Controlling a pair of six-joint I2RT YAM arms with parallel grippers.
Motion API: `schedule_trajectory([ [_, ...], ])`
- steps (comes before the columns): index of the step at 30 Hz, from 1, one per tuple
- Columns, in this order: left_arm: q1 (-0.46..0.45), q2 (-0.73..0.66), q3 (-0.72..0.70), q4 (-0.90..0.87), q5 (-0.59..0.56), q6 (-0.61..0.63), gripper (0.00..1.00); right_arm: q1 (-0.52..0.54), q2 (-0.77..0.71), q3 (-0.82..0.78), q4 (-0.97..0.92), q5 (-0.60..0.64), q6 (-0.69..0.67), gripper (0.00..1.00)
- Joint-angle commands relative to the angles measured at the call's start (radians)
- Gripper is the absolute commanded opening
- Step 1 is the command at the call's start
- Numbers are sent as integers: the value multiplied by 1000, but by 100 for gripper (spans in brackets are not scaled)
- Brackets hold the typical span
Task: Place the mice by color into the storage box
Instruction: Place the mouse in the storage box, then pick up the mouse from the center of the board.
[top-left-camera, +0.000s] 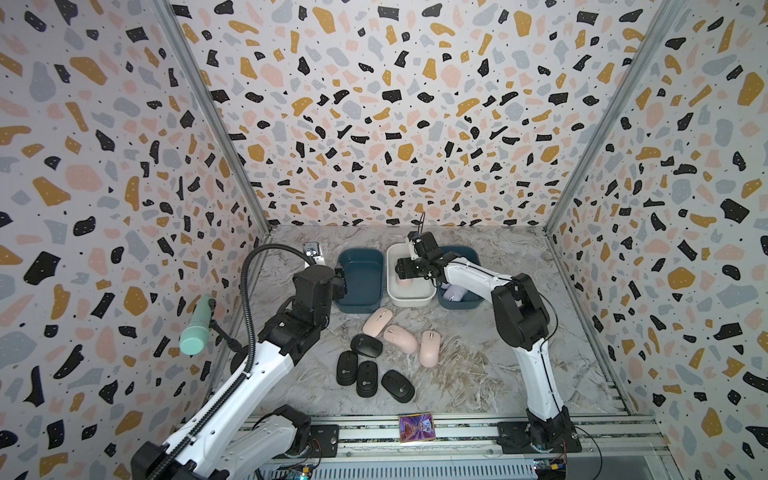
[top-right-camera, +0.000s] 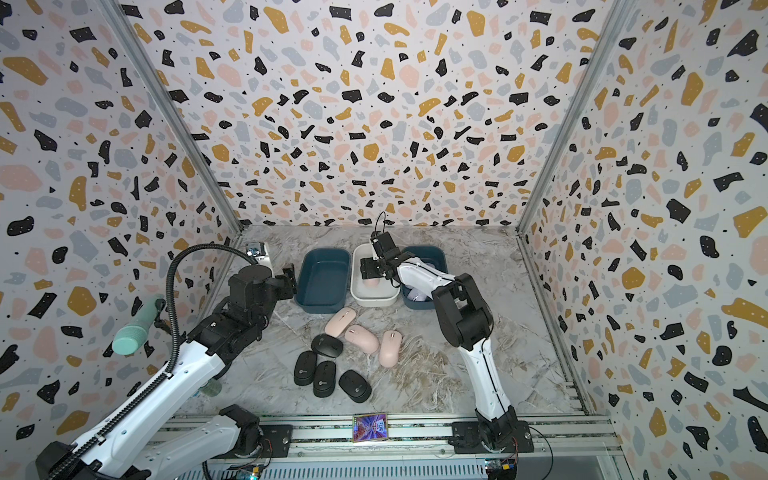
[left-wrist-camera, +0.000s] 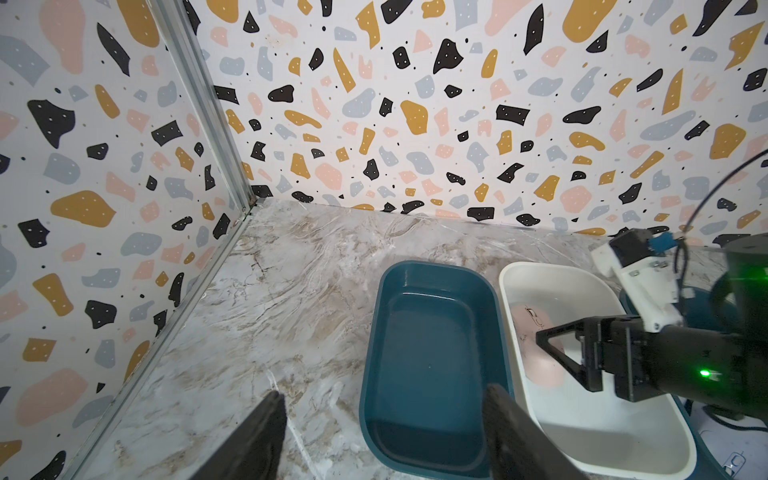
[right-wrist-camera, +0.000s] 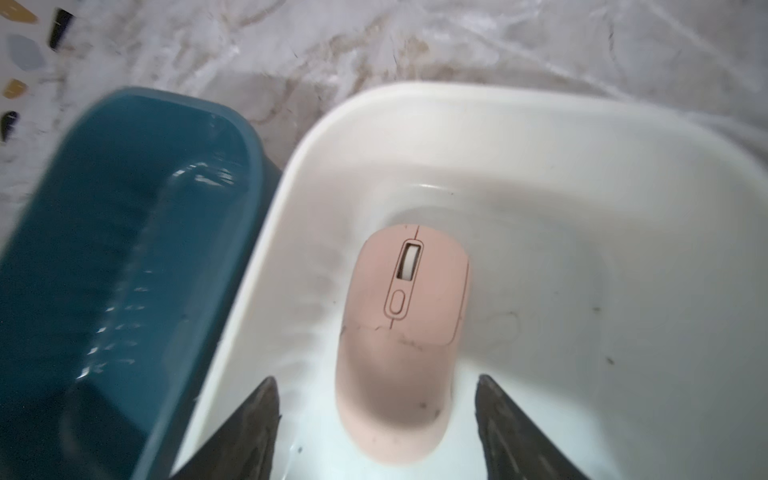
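As things lie now: the sort is partly done, by my reading under halfway.
Done, pink: one pink mouse (right-wrist-camera: 405, 332) lies flat in the white bin (right-wrist-camera: 498, 108), the middle of three bins standing side by side.
Done, lilac: lilac mice (top-left-camera: 455, 294) lie in the right blue bin (top-left-camera: 459, 306); the right arm hides how many.
Left, pink: three pink mice (top-left-camera: 400, 338) lie loose on the worktop (top-left-camera: 478, 365), just in front of the bins.
Left, black: four black mice (top-left-camera: 367, 378) lie in a cluster beside the pink ones, several touching.
Empty blue bin (top-left-camera: 359, 278): it holds nothing and is probably meant for the black mice.
Right gripper (right-wrist-camera: 376, 379): it is low over the white bin, fingers apart on either side of the binned mouse's rear, clear of it and holding nothing.
Left gripper (left-wrist-camera: 384, 392): it is beside the empty blue bin, fingers moderately wide with nothing between them.
Step in hand: this looks like the release of a pink mouse into its bin, with the grip off.
Next, as a guess: lift clear of the rim, then go for the pink mouse nearest the bins.
Risk: the mice are smooth and packed close, so a pick may nudge a neighbour.
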Motion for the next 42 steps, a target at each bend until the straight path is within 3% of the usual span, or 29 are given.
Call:
schedule_trajectory([
  [1, -6, -13, 10, 9, -1, -2, 73, -3, -171, -50, 53, 2, -12, 75],
  [12, -5, -33, -2, 34, 12, -28, 73, 41, -548, -466, 129, 30, 12, 75],
  [17, -6, -31, -9, 52, 15, -36, 73, 96, -686, -608, 92, 89, 34, 73],
  [22, -6, -27, -34, 83, 25, -50, 73, 184, -791, -716, -1, 225, 62, 74],
  [27, -6, -21, -61, 120, 21, -55, 73, 267, -816, -782, -102, 332, 134, 78],
  [35, -6, -1, -66, 140, 35, -54, 73, 295, -793, -874, -116, 322, 233, 80],
  [42, -6, 27, -62, 149, 38, -48, 73, 308, -712, -861, -111, 300, 256, 83],
])
